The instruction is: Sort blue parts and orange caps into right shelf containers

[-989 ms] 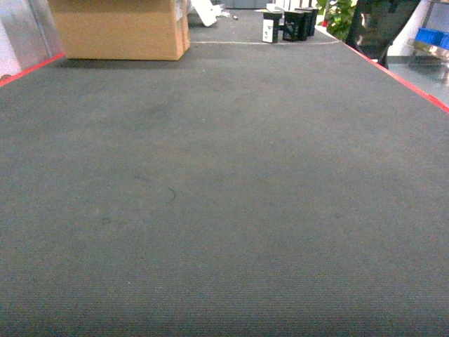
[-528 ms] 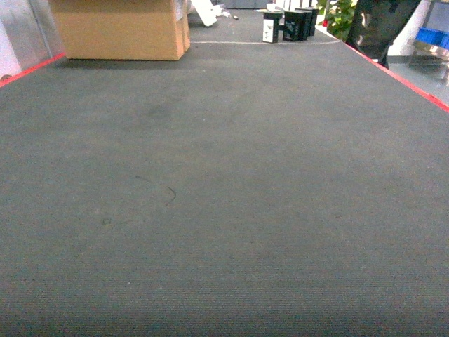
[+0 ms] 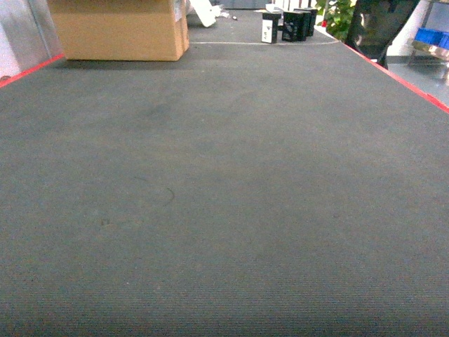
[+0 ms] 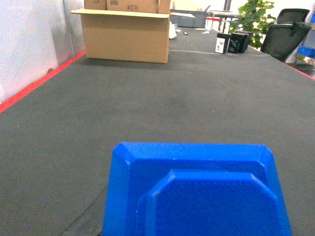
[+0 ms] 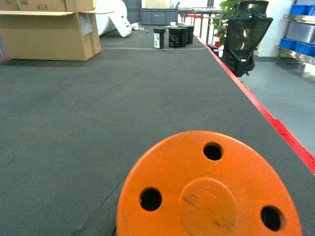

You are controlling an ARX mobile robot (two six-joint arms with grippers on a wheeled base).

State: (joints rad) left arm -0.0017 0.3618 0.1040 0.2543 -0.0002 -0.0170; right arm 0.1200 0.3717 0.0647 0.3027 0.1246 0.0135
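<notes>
A blue part (image 4: 197,196), a moulded block with chamfered corners, fills the bottom of the left wrist view, held above the grey carpet. My left gripper is shut on it; only a dark finger (image 4: 91,223) shows beside it. An orange cap (image 5: 206,191), a round disc with three holes, fills the bottom of the right wrist view. My right gripper is shut on it, with one finger (image 5: 98,223) showing. The right shelf containers (image 3: 429,35), bright blue crates (image 5: 299,9), stand on a metal rack far to the right. Neither gripper shows in the head view.
Grey carpet (image 3: 224,196) stretches ahead, edged by red tape (image 3: 403,78) on both sides. A large cardboard box (image 3: 119,28) stands far left, small black boxes (image 3: 291,24) far ahead, a black office chair (image 5: 246,37) and a plant (image 5: 229,10) to the right.
The head view has shifted very slightly; the far boxes sit a touch higher in the frame. Nothing else differs.
</notes>
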